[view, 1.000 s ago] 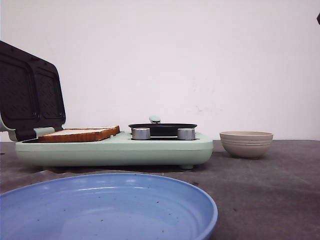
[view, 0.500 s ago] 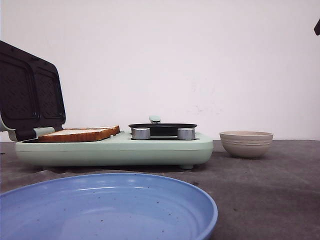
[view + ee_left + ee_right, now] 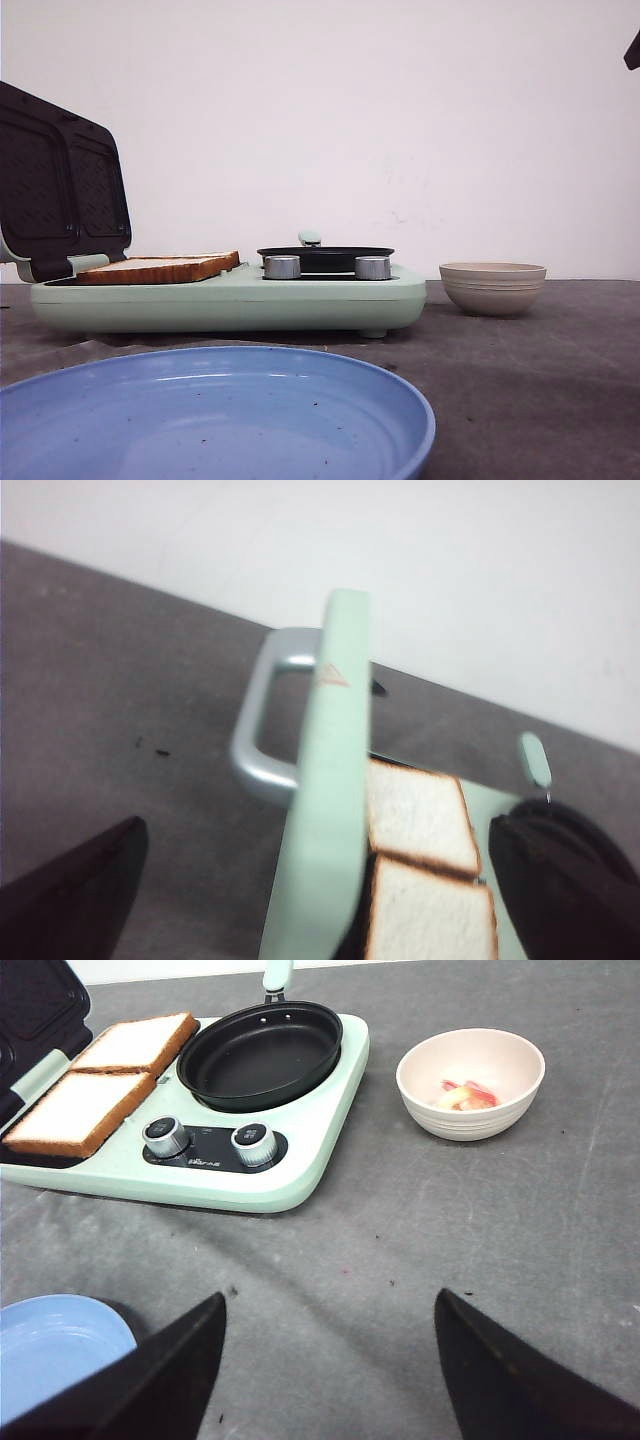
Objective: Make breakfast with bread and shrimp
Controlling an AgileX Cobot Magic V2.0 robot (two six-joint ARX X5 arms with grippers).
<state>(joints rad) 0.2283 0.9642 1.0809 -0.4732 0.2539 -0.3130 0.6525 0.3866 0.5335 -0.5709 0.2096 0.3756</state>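
Observation:
Two bread slices point(image 3: 137, 1043) point(image 3: 72, 1112) lie side by side on the open plate of a mint-green sandwich maker point(image 3: 260, 1185); they also show in the left wrist view point(image 3: 418, 815) and, edge on, in the front view point(image 3: 160, 267). Shrimp point(image 3: 462, 1096) lie in a beige bowl point(image 3: 470, 1125) to the right of the appliance. My left gripper point(image 3: 320, 825) is open, above the raised lid point(image 3: 335, 780), its fingers on either side of the lid's edge and silver handle point(image 3: 255, 730). My right gripper point(image 3: 330, 1295) is open and empty over bare table in front of the appliance.
A black frying pan point(image 3: 262, 1052) sits on the appliance's right half, behind two silver knobs point(image 3: 165, 1135). A blue plate point(image 3: 215, 415) lies nearest the front, left of the right gripper. The bowl point(image 3: 492, 288) stands apart on the grey table.
A dark arm part at the top right edge of the front view has shifted slightly. The bread, pan, bowl and plate have not moved.

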